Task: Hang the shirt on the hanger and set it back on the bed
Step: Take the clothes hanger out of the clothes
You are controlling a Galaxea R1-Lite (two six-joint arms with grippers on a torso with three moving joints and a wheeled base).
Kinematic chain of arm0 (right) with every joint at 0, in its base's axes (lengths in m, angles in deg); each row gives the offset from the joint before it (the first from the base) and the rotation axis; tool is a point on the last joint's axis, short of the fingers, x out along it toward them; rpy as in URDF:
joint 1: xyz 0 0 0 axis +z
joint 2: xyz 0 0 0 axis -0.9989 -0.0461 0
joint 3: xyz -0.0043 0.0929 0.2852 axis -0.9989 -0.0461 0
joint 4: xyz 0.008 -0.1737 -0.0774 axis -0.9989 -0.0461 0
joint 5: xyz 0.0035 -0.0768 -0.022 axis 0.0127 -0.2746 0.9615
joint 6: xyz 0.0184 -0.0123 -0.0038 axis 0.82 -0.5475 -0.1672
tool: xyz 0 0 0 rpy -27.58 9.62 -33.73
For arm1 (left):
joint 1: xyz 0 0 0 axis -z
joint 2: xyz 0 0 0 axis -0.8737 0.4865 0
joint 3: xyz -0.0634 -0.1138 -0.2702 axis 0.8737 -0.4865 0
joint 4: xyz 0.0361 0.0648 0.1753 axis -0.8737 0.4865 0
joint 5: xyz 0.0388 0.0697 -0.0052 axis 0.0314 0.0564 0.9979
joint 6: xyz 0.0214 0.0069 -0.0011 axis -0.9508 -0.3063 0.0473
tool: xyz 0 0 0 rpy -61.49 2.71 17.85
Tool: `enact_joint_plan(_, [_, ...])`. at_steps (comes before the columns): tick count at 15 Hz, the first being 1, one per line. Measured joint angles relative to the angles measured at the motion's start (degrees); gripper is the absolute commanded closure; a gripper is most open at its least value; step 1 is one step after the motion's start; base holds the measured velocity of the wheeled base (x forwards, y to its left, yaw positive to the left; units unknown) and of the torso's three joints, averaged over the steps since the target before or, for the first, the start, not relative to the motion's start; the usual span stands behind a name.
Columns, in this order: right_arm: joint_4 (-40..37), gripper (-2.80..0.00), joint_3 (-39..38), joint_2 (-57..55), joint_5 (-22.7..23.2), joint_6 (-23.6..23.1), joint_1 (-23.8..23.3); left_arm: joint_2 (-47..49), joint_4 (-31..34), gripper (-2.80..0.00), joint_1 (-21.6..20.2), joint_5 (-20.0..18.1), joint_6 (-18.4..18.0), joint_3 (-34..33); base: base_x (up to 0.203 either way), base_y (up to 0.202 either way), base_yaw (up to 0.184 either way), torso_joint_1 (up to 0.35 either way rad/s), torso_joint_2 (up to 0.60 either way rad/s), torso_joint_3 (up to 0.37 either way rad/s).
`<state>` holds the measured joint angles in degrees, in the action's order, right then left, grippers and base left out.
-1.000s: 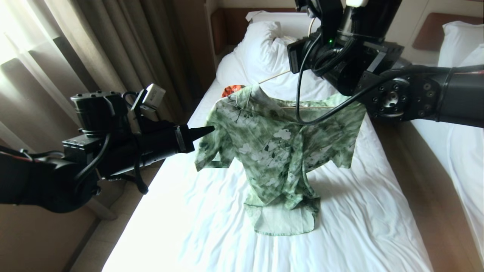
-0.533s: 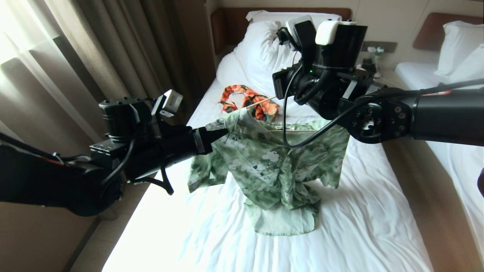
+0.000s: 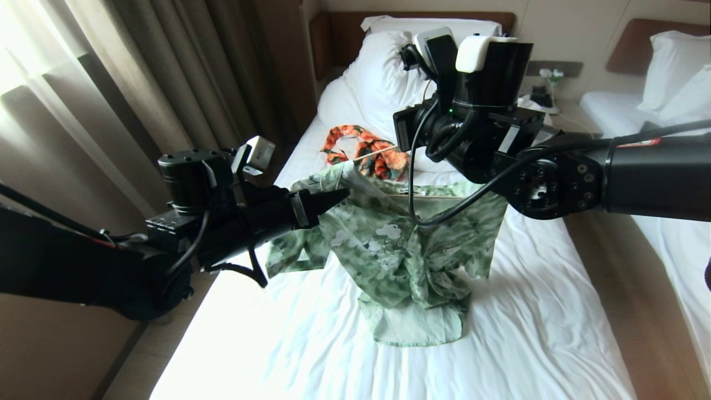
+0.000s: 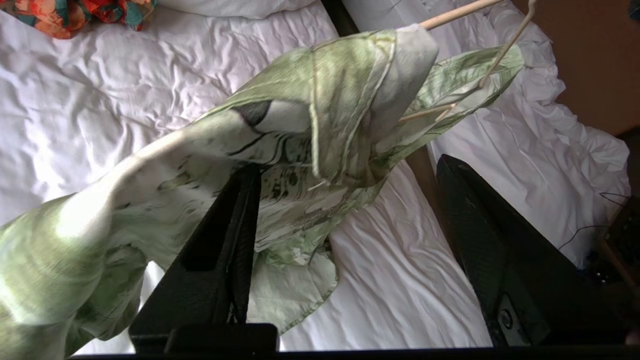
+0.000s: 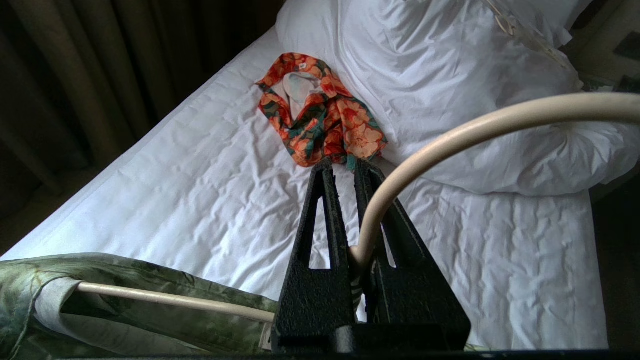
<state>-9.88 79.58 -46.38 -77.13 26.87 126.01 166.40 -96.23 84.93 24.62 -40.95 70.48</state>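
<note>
The pale green flowered shirt hangs from the cream hanger, its hem bunched on the bed. My right gripper is shut on the hanger's neck, below the curved hook, and holds it above the mattress. One hanger end is inside the shirt's shoulder. My left gripper is open at that shoulder, by the collar. Shirt cloth lies behind one of its fingers; the other finger stands clear of it. In the head view the left gripper touches the shoulder.
An orange floral garment lies by the white pillow near the headboard. Brown curtains hang along the bed's left side. A second bed stands to the right, past a strip of floor, with a nightstand between the headboards.
The left gripper has moved in to the shirt's shoulder and opened. The right arm has lowered the hanger, so the shirt hangs lower and the orange garment now shows.
</note>
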Motion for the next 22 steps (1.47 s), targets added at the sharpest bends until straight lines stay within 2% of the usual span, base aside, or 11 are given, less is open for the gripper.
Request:
enact_joint_plan(13, [-0.1, 0.00, -0.4, 0.3, 0.0, -0.1, 3.1, -2.1, -8.3, -2.80, 3.7, -0.6, 0.7, -4.8, 0.000, 0.000, 0.000, 0.000, 0.00, 0.000])
enact_joint_plan(16, [-0.1, 0.00, -0.4, 0.1, 0.0, -0.1, 4.2, -2.0, -8.6, -2.80, 3.8, -0.5, 0.7, -5.0, 0.000, 0.000, 0.000, 0.000, 0.00, 0.000])
enact_joint_plan(17, [-0.1, 0.00, -0.4, 0.0, 0.0, -0.1, 4.3, -2.0, -8.6, 0.00, 3.8, -0.5, 0.6, -5.0, 0.000, 0.000, 0.000, 0.000, 0.00, 0.000])
enact_joint_plan(20, [-0.1, 0.00, -0.6, 0.0, 0.0, 0.0, 4.8, -1.6, -9.5, 0.00, 3.3, -0.3, 0.5, -5.0, 0.000, 0.000, 0.000, 0.000, 0.00, 0.000])
enact_joint_plan(22, [-0.1, 0.00, -0.6, 0.0, 0.0, 0.0, 4.9, -0.9, -13.5, 0.00, 2.6, -0.3, 0.4, -5.3, 0.000, 0.000, 0.000, 0.000, 0.00, 0.000])
